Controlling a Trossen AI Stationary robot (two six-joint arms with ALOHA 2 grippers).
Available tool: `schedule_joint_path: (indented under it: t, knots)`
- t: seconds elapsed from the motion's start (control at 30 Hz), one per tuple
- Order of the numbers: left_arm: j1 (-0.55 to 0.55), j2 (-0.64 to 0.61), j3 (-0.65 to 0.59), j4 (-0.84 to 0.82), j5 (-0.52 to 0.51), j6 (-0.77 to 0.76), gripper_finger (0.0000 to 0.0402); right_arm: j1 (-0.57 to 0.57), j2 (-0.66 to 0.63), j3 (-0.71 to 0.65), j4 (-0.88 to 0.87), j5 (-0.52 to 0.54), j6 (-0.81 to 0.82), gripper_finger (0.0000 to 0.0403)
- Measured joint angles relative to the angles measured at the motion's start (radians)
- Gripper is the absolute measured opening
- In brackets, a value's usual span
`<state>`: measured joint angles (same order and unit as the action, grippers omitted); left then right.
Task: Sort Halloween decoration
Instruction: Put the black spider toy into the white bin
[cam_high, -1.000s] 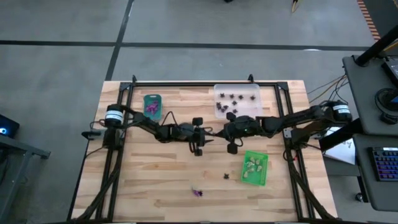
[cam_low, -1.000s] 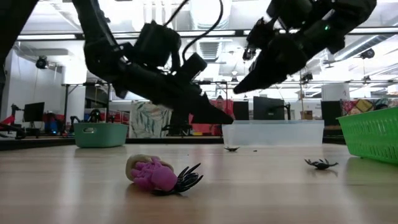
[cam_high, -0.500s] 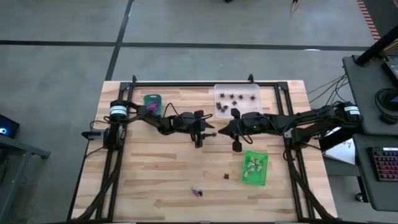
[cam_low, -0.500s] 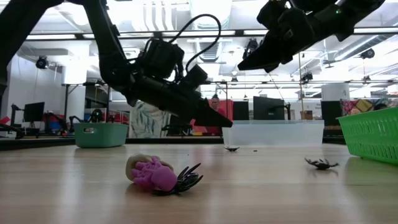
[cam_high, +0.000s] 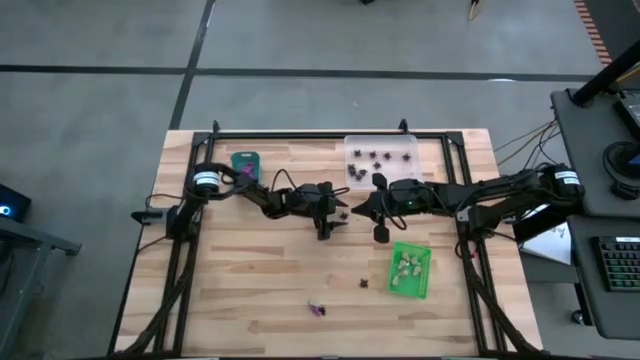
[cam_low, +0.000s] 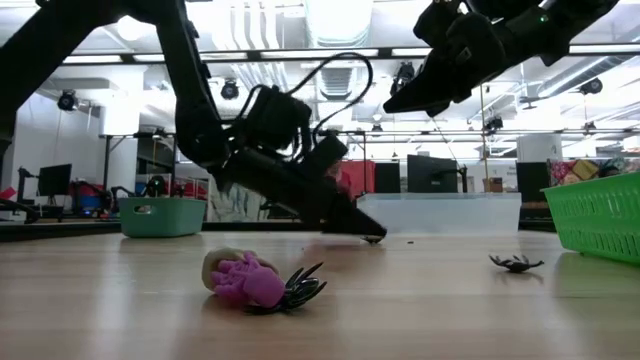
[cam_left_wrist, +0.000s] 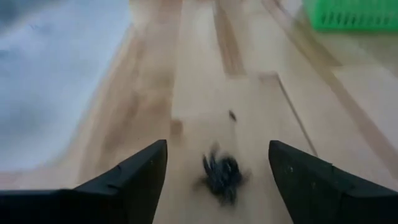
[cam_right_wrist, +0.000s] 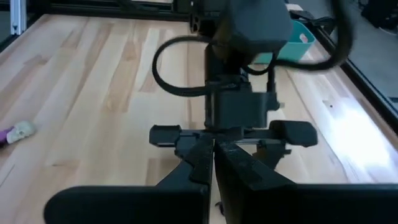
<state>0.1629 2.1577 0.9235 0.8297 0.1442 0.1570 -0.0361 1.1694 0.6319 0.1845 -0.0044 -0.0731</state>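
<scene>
On the wooden surface (cam_high: 250, 290) you see three trays: a clear tray (cam_high: 381, 160) at the far edge holding black pieces, a bright green tray (cam_high: 410, 269) toward the right edge holding pale ones, and a small teal tray (cam_high: 245, 164) near the far-left corner holding purple ones. The step in hand appears to be a pick-up of a stray piece for sorting. Your left gripper (cam_left_wrist: 217, 177) is low over the middle of the surface, just in front of the clear tray, its fingers spread wide on either side of a small black spider (cam_left_wrist: 222, 175) lying flat on the wood between them, not yet pinched. Your right gripper (cam_high: 352, 213) hangs raised just beside it, toward the right, fingers pressed together and holding nothing. The next move would call for lowering the last bit, closing on the spider's body rather than its legs, then carrying it to the clear tray. The spider is blurred; its legs splay all round, so no long axis or heading can be told. More strays wait near the front edge: another black spider (cam_high: 364, 282) and a purple and cream cluster (cam_high: 317, 309).
</scene>
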Motion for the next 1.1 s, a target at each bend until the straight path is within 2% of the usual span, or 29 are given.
schedule_joint_path:
  t: [0.3, 0.73, 1.1]
  knots:
    - [0.006, 0.040, -0.001, 0.023, 0.042, 0.018, 0.0248, 0.000, 0.001, 0.000, -0.001, 0.000, 0.011, 0.0009]
    - [0.016, 0.050, -0.001, 0.024, 0.062, 0.025, 0.0160, 0.000, 0.002, 0.000, 0.003, 0.000, 0.023, 0.0009]
    - [0.016, 0.052, -0.003, 0.037, 0.065, 0.026, 0.0119, 0.000, 0.002, 0.000, 0.003, 0.000, 0.021, 0.0009]
